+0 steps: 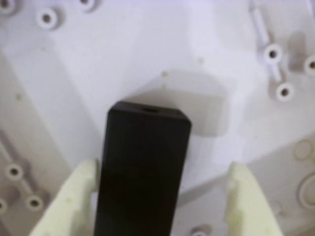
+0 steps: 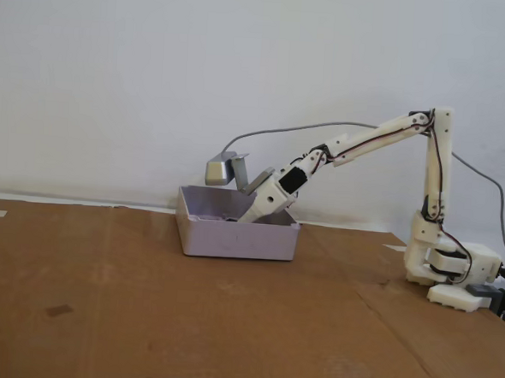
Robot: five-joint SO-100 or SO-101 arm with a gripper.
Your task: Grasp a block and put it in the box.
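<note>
Wrist view: black block [image 1: 143, 169] lies flat between the two pale fingers [image 1: 74, 201], its top edge squared off with a small notch. The left finger touches the block's side; the right finger stands apart from it, with a clear gap of box floor [image 1: 147, 54] showing between. So the gripper [image 1: 162, 196] is spread wider than the block and does not clamp it. The picture is soft. White moulded floor lies open ahead of the block and to both sides, with raised round bosses [image 1: 273, 53] near the corners.

Fixed view: the arm [image 2: 384, 133] reaches left from its base [image 2: 449, 270] and dips into the pale box [image 2: 237, 235] on the brown cardboard table [image 2: 142, 319]. The fingertips and most of the block are hidden behind the near wall. Bare table lies all round the box.
</note>
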